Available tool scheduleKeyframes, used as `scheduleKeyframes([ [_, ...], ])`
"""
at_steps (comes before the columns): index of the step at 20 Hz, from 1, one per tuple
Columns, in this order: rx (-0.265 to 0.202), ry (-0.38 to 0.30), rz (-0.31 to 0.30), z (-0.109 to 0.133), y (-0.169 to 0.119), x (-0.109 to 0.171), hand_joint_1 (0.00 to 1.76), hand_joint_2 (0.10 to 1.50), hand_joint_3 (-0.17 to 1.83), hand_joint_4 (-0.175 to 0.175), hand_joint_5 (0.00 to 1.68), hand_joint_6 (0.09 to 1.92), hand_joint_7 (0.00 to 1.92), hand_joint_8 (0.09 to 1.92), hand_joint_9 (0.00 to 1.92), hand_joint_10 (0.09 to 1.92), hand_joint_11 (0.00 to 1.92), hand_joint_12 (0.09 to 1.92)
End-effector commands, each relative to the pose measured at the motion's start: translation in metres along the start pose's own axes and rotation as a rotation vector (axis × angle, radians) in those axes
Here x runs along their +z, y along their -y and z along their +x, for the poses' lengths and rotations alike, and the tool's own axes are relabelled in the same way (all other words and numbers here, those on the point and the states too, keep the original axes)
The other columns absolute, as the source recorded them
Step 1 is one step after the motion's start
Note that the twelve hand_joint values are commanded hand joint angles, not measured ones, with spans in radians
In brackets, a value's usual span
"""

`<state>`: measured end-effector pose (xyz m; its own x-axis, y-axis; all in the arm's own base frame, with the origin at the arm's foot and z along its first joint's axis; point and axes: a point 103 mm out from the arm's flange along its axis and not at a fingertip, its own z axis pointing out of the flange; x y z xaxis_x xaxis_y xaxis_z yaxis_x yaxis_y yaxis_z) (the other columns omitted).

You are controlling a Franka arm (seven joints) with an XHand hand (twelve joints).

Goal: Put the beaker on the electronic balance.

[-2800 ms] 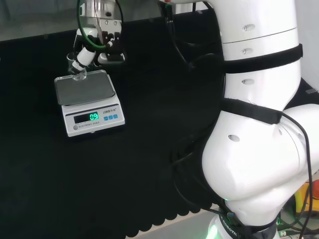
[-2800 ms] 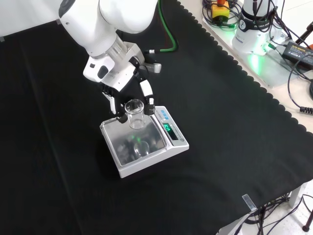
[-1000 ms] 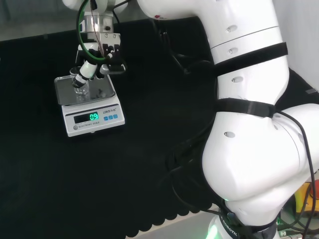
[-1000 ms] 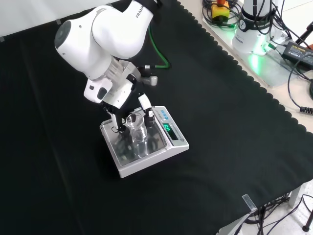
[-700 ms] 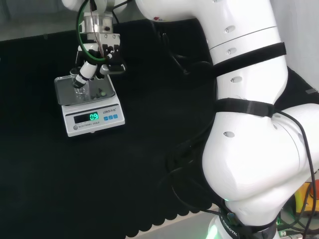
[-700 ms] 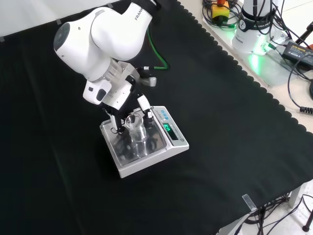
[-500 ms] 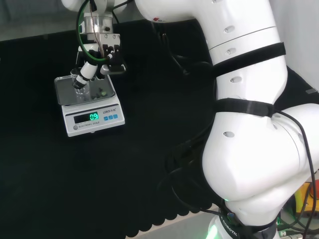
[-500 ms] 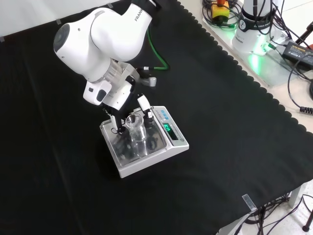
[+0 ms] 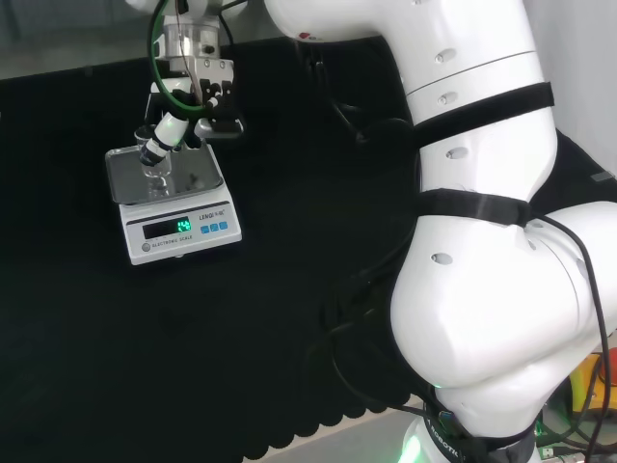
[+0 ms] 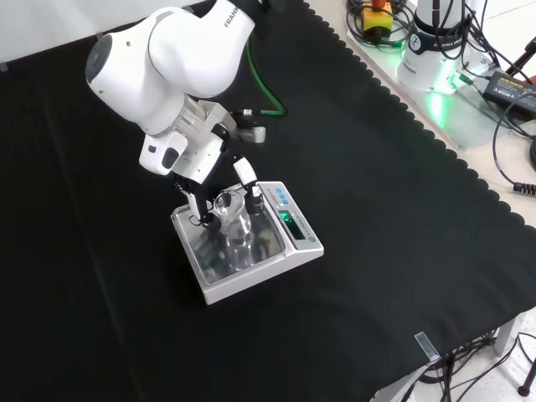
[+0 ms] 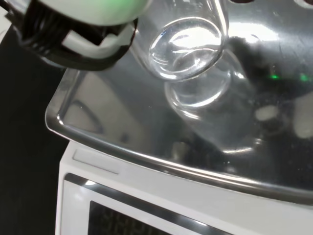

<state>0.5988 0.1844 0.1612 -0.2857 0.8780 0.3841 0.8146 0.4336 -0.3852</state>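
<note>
I have the beaker [image 10: 234, 219] tilted just above the steel pan of the electronic balance [image 10: 260, 272], over about the pan's middle in the front view. The wrist view shows its clear base [image 11: 188, 51] close over the pan with its reflection set apart from it, so I judge it is still a little above the pan.

The hand [image 10: 219, 182] is curled around the beaker, with fingers on either side of the glass near its rim. In the head view the hand [image 9: 172, 127] sits over the back of the pan, and the balance's green display is lit.

By my reading, the carry is essentially done. What is left is to set the beaker down level, let the fingers spread and lift the hand clear without tipping the glass. The counter [image 10: 402, 218] around the balance is bare black cloth.
</note>
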Motion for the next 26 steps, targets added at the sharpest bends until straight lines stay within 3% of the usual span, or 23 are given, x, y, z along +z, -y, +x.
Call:
scheduleKeyframes([
  [1,-0.006,-0.015,-0.009,-0.001,0.0,0.001,1.2,0.55,0.85,-0.175,1.3,0.71,1.72,0.4,1.76,0.55,1.51,0.79],
  [15,-0.029,0.02,-0.017,-0.006,0.002,0.013,1.2,0.55,0.85,-0.175,1.3,0.71,1.72,0.4,1.75,0.55,1.51,0.79],
  [26,-0.017,0.03,-0.006,-0.002,-0.004,0.02,1.2,0.55,0.85,-0.175,1.3,0.72,1.72,0.4,1.75,0.55,1.51,0.79],
])
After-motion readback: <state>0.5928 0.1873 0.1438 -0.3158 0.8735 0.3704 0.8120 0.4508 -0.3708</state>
